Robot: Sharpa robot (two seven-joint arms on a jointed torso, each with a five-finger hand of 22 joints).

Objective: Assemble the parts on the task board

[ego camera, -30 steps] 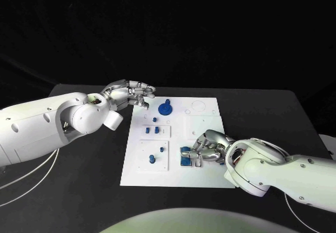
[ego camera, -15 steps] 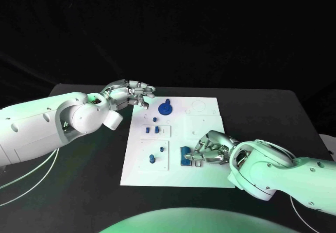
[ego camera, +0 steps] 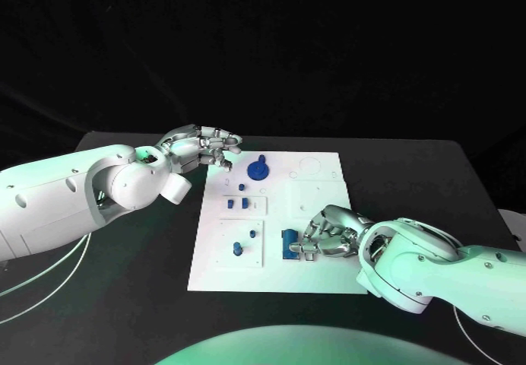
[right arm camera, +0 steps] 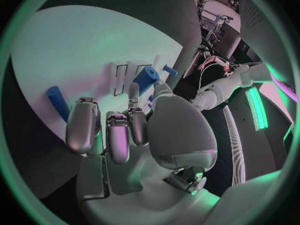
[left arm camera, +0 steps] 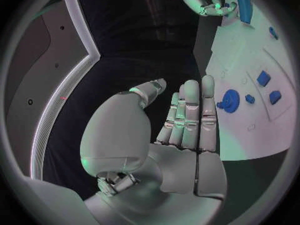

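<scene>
Right robot hand shifted a touch over the last second – drawn slightly back toward its own arm, so more of the tall blue part at the near middle of the task board now exposed. Fingers curled down at the board's near right area. From the right wrist, a blue block apparently free beside thumb and a fingertip – not grasped, by the look of it. Probably the hand drawing off the block, which already sits in its slot.

Left robot hand unchanged, hovering off the board's far left corner, released, nothing in it, fingers side by side with thumb apart.

Board white, flat on the black bench, between the two arms. Round blue part at the far end, small blue pieces in the raised left panels, a blue cylinder lying loose near the right fingers. Far right recesses still unfilled – assembly judged well short of done
</scene>
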